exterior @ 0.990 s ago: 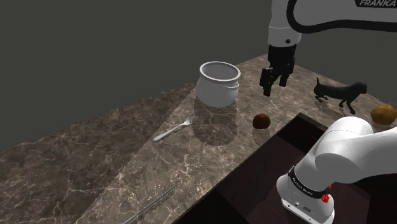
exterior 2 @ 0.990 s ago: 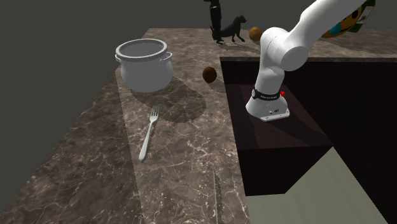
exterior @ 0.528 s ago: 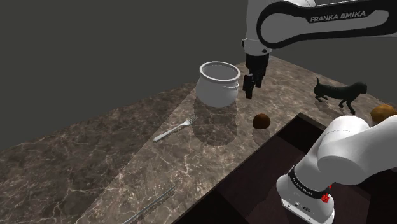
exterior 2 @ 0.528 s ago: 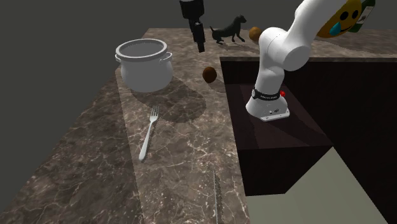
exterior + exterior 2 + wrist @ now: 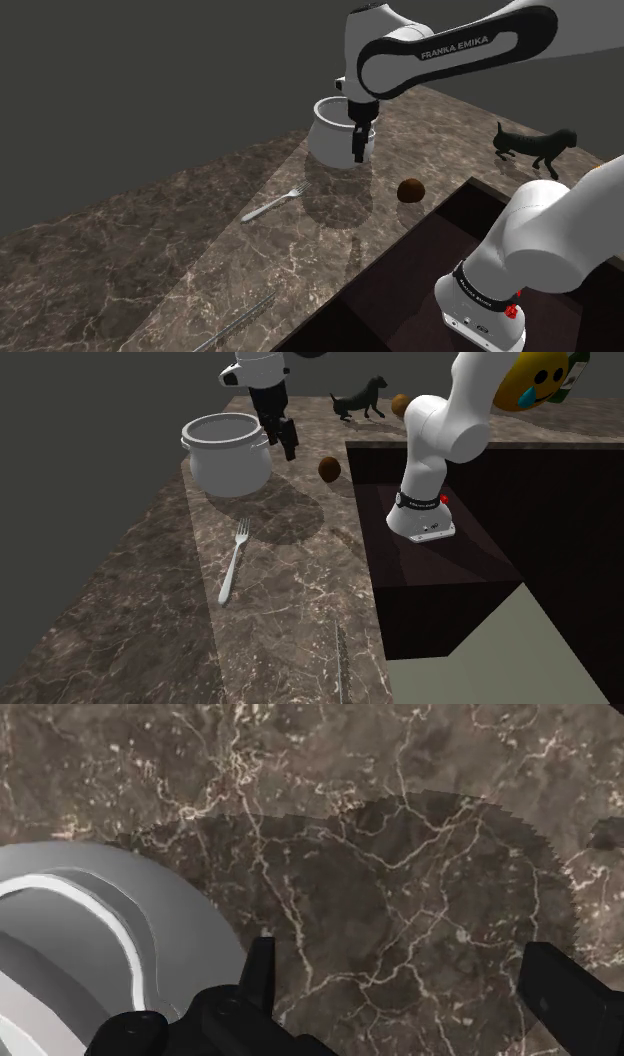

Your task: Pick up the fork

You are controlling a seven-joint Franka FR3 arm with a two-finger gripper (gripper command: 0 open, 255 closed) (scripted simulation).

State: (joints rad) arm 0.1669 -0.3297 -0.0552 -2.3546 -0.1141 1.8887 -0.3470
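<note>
Slim silvery fork (image 5: 272,206) on veined marble tabletop (image 5: 130,260), shoulder view's seven o'clock of round grey pot (image 5: 335,140), black jaws spread, empty.

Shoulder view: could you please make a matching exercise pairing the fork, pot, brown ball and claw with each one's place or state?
1 fork
2 pot
3 brown ball
4 claw

A in the air, open
B lying flat on the counter
C closest to the stand
D upright, whitish

Pairs: 1-B, 2-D, 3-C, 4-A
</note>
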